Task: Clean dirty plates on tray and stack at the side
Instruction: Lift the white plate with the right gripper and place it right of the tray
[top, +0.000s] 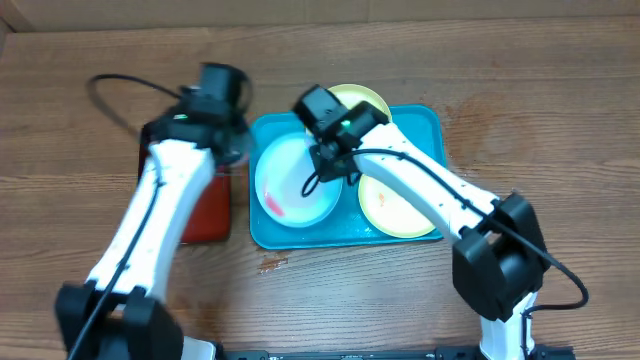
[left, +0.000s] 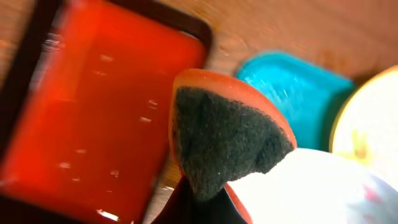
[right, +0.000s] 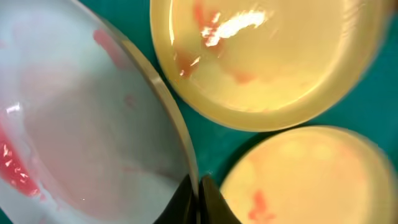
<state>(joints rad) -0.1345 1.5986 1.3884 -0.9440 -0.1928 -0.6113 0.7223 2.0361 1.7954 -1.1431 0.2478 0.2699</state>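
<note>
The wooden table (top: 520, 90) carries everything. In its middle lies the turquoise tray (top: 300, 236), with all three plates on it. At the left of it, partly under the left arm, lies a smaller red tray (top: 205, 215) with a black rim; its surface is glossy.

The light blue plate (top: 290, 185) takes the left part of the turquoise tray and has a pink-red smear near its lower left edge. One pale yellow-green plate (top: 362, 98) sits at the far edge of the tray and goes a little over the rim. The second yellow-green plate (top: 395, 205) is at the right near corner. In the right wrist view both yellow-green plates show small orange marks.

The right hand (right: 198, 202) is closed on the rim of the light blue plate, one finger on each side of the edge (I cannot tell if this side of the plate is lifted off the tray or not).

The left hand (left: 200, 202) is closed on a sponge (left: 224, 137), which has an orange body and a dark grey scouring face turned to the camera. The sponge is above the border between the red tray and the corner of the turquoise tray, close to the light blue plate.
</note>
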